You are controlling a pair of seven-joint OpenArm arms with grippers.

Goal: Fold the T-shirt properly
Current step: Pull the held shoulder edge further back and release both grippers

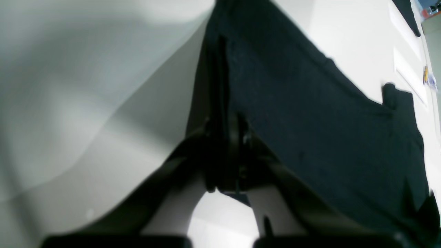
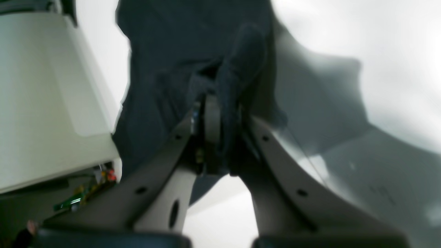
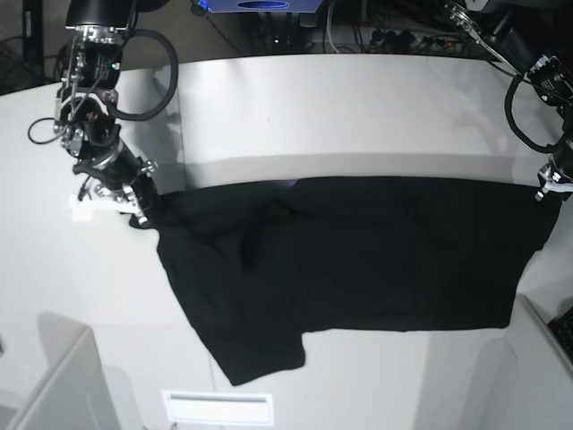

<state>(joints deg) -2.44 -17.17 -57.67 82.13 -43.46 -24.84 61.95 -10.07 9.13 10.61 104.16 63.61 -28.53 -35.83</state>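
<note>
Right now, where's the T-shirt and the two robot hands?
T-shirt (image 3: pixel 376 255): base view, middle of the black cloth.
Left gripper (image 1: pixel 225 151): left wrist view, shut fingertips.
Right gripper (image 2: pixel 220 131): right wrist view, shut fingertips.

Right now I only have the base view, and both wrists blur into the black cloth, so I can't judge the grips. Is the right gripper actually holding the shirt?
Observer: Yes. The right gripper is shut on a bunched fold of the T-shirt.
Operator: And the left one?
Observer: The left gripper is shut on a thin edge of cloth.
Operator: Is the cloth slack between them?
Observer: From the left wrist view it runs away in a fairly straight, raised sheet above the table.
</note>
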